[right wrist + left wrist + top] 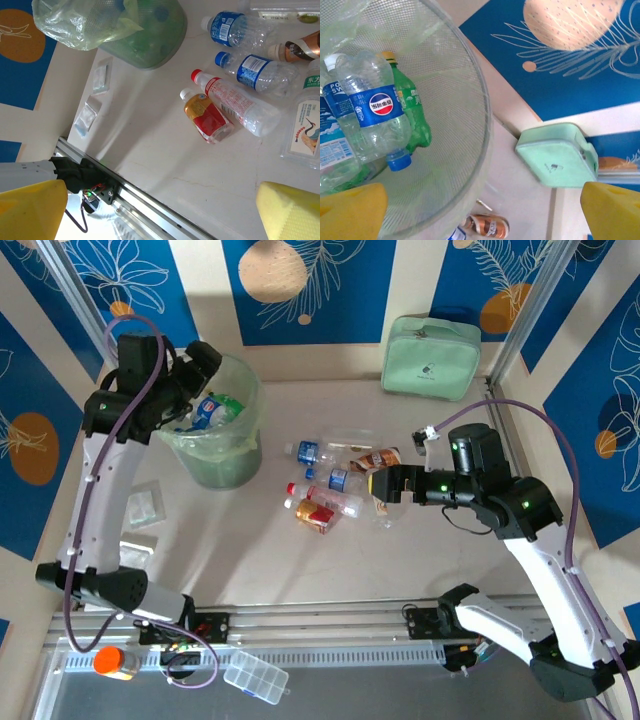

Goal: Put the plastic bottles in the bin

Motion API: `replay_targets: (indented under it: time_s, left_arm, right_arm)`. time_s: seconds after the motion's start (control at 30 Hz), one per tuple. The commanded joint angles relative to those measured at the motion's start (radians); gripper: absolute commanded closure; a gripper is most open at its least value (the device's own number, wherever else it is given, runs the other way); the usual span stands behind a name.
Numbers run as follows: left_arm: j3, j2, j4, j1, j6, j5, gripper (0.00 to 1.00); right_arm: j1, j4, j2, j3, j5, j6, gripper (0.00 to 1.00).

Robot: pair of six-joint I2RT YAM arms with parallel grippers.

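The bin [250,418], lined with a pale green bag, stands at the back left. My left gripper [203,380] hangs over its mouth, open and holding nothing. In the left wrist view a clear Pepsi bottle [375,115], a green bottle [411,112] and a blue-labelled one [334,132] lie inside the bin's mesh wall [482,115]. Several plastic bottles [328,488] lie loose mid-table. My right gripper [381,484] is open just right of them. Its wrist view shows an orange-and-red bottle [207,116], a red-capped clear bottle [235,105] and a blue-labelled bottle [260,72].
A mint-green zippered case [430,358] leans at the back wall. Small plastic packets [145,505] lie left of the bin. An orange-capped jar [112,662] and a clear compartment box [256,678] sit beyond the rail at the near edge.
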Motion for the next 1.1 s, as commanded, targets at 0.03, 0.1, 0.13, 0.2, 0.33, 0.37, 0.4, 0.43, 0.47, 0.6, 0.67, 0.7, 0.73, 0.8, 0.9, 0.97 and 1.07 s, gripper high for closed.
replay_targets:
  time_s: [0.03, 0.1, 0.13, 0.2, 0.33, 0.37, 0.4, 0.43, 0.47, 0.6, 0.67, 0.7, 0.73, 0.8, 0.9, 0.97, 1.07]
  left_arm:
    - [-0.025, -0.080, -0.075, -0.025, 0.146, -0.041, 0.02]
    - [-0.026, -0.106, -0.099, -0.056, 0.198, -0.031, 0.01]
    - [-0.018, -0.109, -0.116, -0.078, 0.226, -0.024, 0.01]
    - [0.003, -0.101, -0.164, -0.145, 0.285, -0.025, 0.01]
    - [-0.060, -0.128, -0.172, -0.266, 0.340, -0.055, 0.01]
    - [-0.091, -0.141, -0.171, -0.278, 0.338, -0.042, 0.01]
    - [-0.127, -0.155, -0.165, -0.280, 0.336, -0.026, 0.01]
    - [-0.176, -0.179, -0.148, -0.281, 0.332, -0.006, 0.01]
    - [-0.232, -0.207, -0.122, -0.281, 0.331, 0.013, 0.01]
    - [-0.411, -0.307, -0.059, -0.281, 0.360, 0.086, 0.01]
    - [-0.498, -0.355, -0.017, -0.281, 0.371, 0.164, 0.01]
    - [-0.537, -0.375, -0.006, -0.281, 0.365, 0.177, 0.01]
    - [-0.578, -0.397, 0.000, -0.282, 0.353, 0.181, 0.01]
    - [-0.644, -0.433, 0.000, -0.282, 0.346, 0.187, 0.01]
    - [-0.707, -0.469, -0.023, -0.282, 0.341, 0.183, 0.01]
    - [-0.733, -0.485, -0.033, -0.282, 0.340, 0.185, 0.01]
    - [-0.750, -0.498, -0.041, -0.282, 0.346, 0.189, 0.01]
  right_arm:
    - [0.000, 0.025, 0.013, -0.001, -0.036, 0.018, 0.03]
    - [0.001, 0.020, 0.025, 0.003, -0.032, 0.013, 0.03]
    - [0.001, 0.015, 0.031, 0.002, -0.025, 0.009, 0.04]
    - [0.001, 0.008, 0.046, -0.003, -0.002, 0.004, 0.04]
    - [0.000, -0.017, 0.107, -0.004, 0.042, 0.006, 0.07]
    - [0.000, -0.019, 0.125, -0.008, 0.048, 0.008, 0.08]
    - [0.000, -0.019, 0.143, -0.012, 0.052, 0.009, 0.08]
    - [0.000, -0.023, 0.164, -0.015, 0.060, 0.015, 0.09]
    - [0.000, -0.027, 0.185, -0.016, 0.069, 0.023, 0.10]
    - [-0.001, -0.035, 0.266, -0.032, 0.120, 0.005, 0.12]
    - [-0.016, -0.072, 0.358, -0.019, 0.144, -0.031, 0.14]
    - [-0.020, -0.086, 0.399, -0.008, 0.156, -0.046, 0.15]
    - [-0.020, -0.082, 0.434, -0.006, 0.169, -0.063, 0.15]
    - [-0.025, -0.051, 0.480, -0.029, 0.198, -0.074, 0.15]
    - [-0.066, -0.010, 0.547, -0.074, 0.195, -0.073, 0.15]
    - [-0.074, -0.001, 0.586, -0.087, 0.212, -0.084, 0.16]
    - [-0.074, 0.016, 0.611, -0.117, 0.228, -0.096, 0.16]
